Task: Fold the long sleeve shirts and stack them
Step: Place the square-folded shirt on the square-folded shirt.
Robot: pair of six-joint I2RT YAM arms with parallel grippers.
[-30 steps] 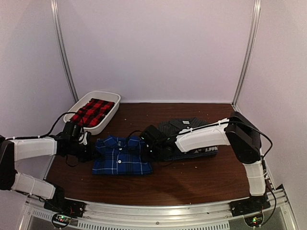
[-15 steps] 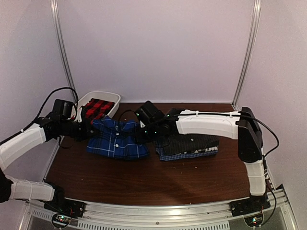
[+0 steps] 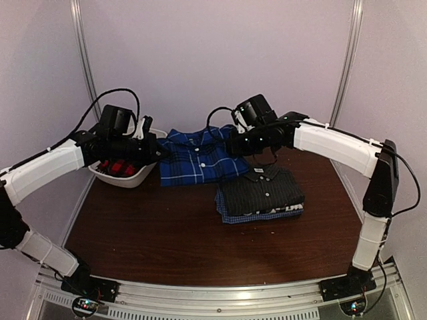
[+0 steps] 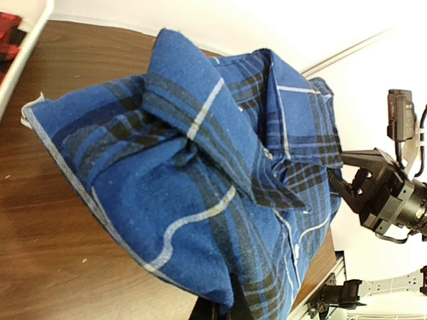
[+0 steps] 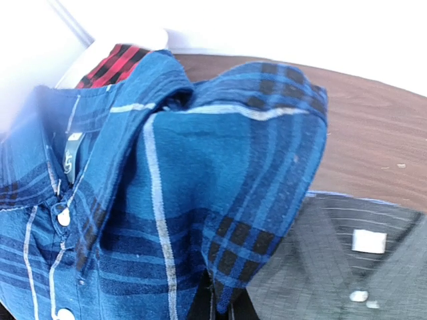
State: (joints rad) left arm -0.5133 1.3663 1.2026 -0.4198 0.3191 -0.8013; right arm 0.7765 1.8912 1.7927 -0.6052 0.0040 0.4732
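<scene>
- 1 second ago the blue-and-black plaid shirt [image 3: 197, 159] lay folded on the table [image 3: 167, 233] in front of the white tub [image 3: 133, 179]; now it is up in the air near the back wall, slung between my 2 arms
- my left gripper [image 3: 151, 148] is clamped on the shirt's left edge and my right gripper [image 3: 233, 143] on its right edge; cloth hides most of the fingers in both wrist views, so I judge the grip from the shirt hanging clear of the wood with nothing else bearing it
- the fold has held through the lift: collar up, buttons facing forward; the middle sags a little, and 1 folded layer bulges loose in the left wrist view
- the charcoal striped shirt [image 3: 261, 189] lies folded on the table to the right, on top of a blue checked piece [image 3: 248, 215] whose edge peeks out at the front; that pile has not moved
- the red-and-black plaid shirt [image 3: 115, 167] is in the tub, partly behind my left arm; I cannot tell how it is folded
- I read this lift as the fold being finished and the transfer begun; the pile sits below and to the right of the carried shirt, so the next move would be to swing right and lower it onto the charcoal one
- the risk is in the carry: if 1 side drops or the arms drift apart, the loose layer could slide open and the fold would need redoing
</scene>
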